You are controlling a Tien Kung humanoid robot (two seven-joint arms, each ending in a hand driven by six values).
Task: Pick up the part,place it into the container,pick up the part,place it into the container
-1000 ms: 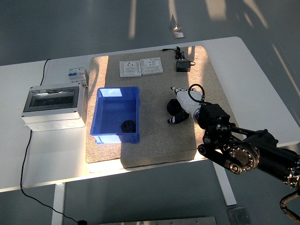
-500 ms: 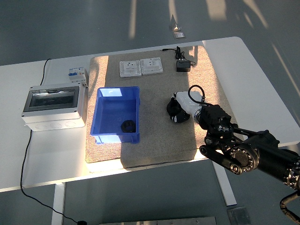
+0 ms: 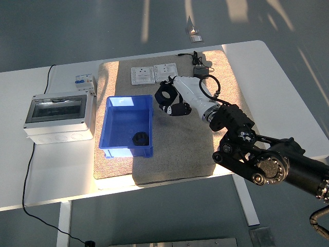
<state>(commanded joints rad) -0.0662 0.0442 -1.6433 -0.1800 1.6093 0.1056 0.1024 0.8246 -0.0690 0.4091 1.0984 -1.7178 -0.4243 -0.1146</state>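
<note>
While the right hand (image 3: pixel 172 100) hangs above the tan mat (image 3: pixel 169 154), its fingers are curled tight around a black part (image 3: pixel 165 93). Just to its left sits the blue container (image 3: pixel 128 125) (another black part (image 3: pixel 141 138) already lies inside, near the front wall).

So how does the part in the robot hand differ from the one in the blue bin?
The held part is lifted above the mat, gripped by the right robot hand, in shade; the binned part rests on the blue bin floor, untouched and shaded. The held one looks ring-shaped; the binned one looks chunkier. Both are black.
</note>
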